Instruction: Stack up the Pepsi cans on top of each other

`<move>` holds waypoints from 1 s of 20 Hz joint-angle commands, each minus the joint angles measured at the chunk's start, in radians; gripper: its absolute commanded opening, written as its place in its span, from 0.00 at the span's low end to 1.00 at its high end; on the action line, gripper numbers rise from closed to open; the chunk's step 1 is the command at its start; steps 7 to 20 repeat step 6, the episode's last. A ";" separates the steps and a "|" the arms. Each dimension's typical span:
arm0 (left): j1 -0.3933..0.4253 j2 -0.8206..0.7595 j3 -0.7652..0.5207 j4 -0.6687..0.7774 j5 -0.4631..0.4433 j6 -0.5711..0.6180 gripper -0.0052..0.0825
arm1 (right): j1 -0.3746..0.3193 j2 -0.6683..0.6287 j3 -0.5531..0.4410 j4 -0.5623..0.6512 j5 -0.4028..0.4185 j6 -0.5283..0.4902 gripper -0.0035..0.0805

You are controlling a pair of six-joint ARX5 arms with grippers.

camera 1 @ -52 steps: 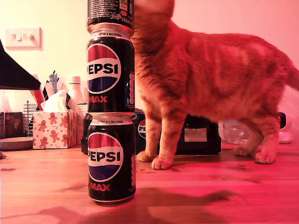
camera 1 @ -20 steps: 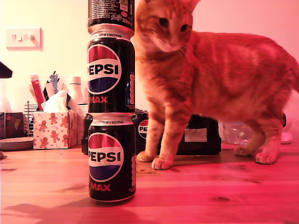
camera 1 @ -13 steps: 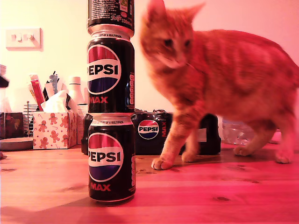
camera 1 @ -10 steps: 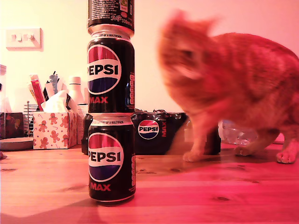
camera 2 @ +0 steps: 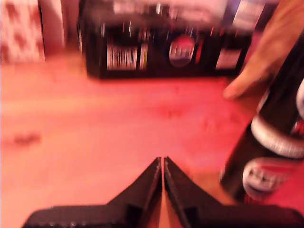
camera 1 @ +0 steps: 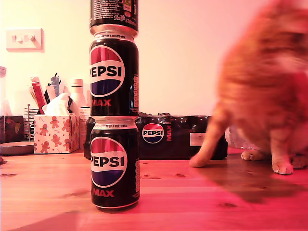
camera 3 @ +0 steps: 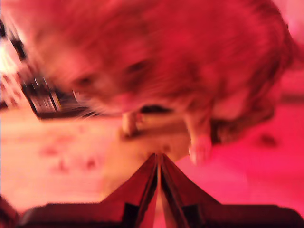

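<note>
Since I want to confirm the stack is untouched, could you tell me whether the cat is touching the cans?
No, the cat sits apart from the stacked Pepsi cans in the exterior view.

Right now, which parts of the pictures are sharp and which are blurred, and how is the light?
Exterior view: the stacked Pepsi cans are sharp, the cat is smeared by motion, and a pink-red tint grows toward the exterior view's right. First wrist view: all soft, the multipack unreadable. Second wrist view: strongest blur, the cat fills it, deep red cast.

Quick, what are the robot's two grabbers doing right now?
My first gripper: closed, holding nothing.
My second gripper: closed, holding nothing.
</note>
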State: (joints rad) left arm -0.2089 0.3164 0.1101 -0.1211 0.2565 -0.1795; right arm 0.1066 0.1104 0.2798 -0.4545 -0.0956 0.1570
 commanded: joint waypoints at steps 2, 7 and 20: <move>-0.003 0.003 -0.011 -0.055 -0.003 -0.004 0.03 | 0.006 0.003 -0.018 -0.070 -0.002 0.001 0.03; -0.003 0.003 -0.011 -0.127 -0.003 -0.004 0.03 | 0.006 0.003 -0.018 -0.171 -0.002 0.001 0.03; -0.003 0.003 -0.011 -0.127 -0.003 -0.004 0.03 | 0.006 0.003 -0.018 -0.171 -0.002 0.001 0.03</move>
